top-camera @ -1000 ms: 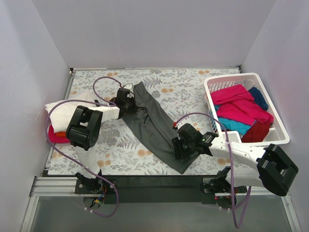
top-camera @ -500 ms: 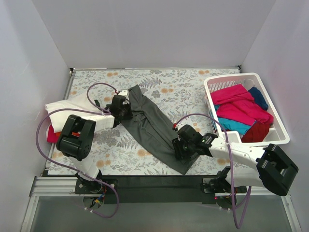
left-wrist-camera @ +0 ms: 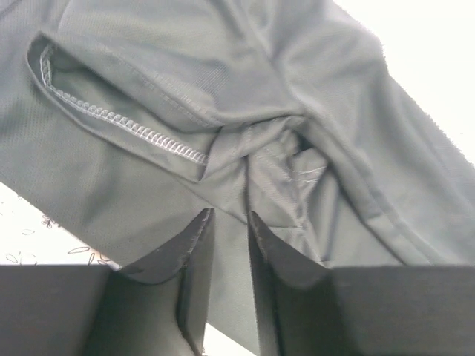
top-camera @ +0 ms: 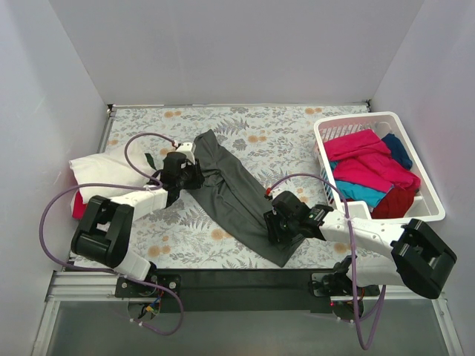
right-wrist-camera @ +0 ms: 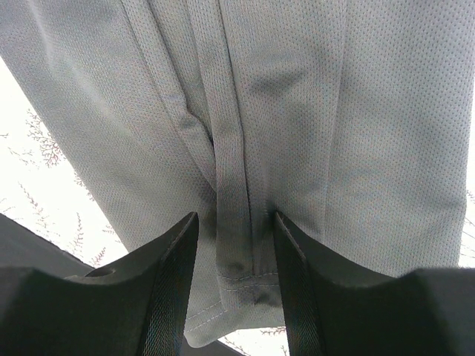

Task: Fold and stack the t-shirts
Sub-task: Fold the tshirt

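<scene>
Dragged upper end of dark grey t-shirt (top-camera: 230, 194) leftward with left fingers (left-wrist-camera: 189, 274) pinched on it, right fingers (right-wrist-camera: 171, 282) part open over it; probably taut enough for folding.

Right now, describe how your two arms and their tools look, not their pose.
Both arms are white links joined by chunky black joint housings: left arm, right arm. A purple cable loops along each. The left tool and right tool each end in two dark, matte, wedge-shaped fingers. No markings are legible.
</scene>
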### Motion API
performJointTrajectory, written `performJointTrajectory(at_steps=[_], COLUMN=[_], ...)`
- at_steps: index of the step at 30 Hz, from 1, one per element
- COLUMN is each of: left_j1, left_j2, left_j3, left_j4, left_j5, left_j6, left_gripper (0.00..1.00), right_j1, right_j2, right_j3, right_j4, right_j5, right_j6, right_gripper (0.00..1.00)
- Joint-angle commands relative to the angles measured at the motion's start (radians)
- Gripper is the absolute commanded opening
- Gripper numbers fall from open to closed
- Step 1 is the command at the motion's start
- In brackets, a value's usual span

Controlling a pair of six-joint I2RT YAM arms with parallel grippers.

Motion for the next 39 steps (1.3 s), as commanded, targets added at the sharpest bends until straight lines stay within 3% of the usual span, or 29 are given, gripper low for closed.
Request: performJointTrajectory(at_steps=[1, 14, 29, 39], left_j1=[-0.004, 0.002, 0.019, 0.025], left_j2=[-0.056, 0.119, 0.205, 0.16], left_j3=[-0.012, 0.15, 0.168, 0.137], left_j4=[0.055, -0.025, 0.064, 0.115], left_j5=[0.021, -0.172, -0.2, -0.129], left_j6=[-0.002, -0.163, -0.205, -0.236], left_gripper=[0.27, 0.37, 0.44, 0.44], right_j1=[0.006, 0.006, 0.006, 0.006], right_j2=[0.028, 0.011, 0.016, 0.026], right_j3=[-0.027, -0.039, -0.037, -0.039], right_j4=[0.008, 0.009, 0.009, 0.009], right_j5=[0.025, 0.025, 0.022, 0.022], right_j6=[0.0, 0.006, 0.009, 0.012], right_gripper=[0.41, 0.41, 0.41, 0.4])
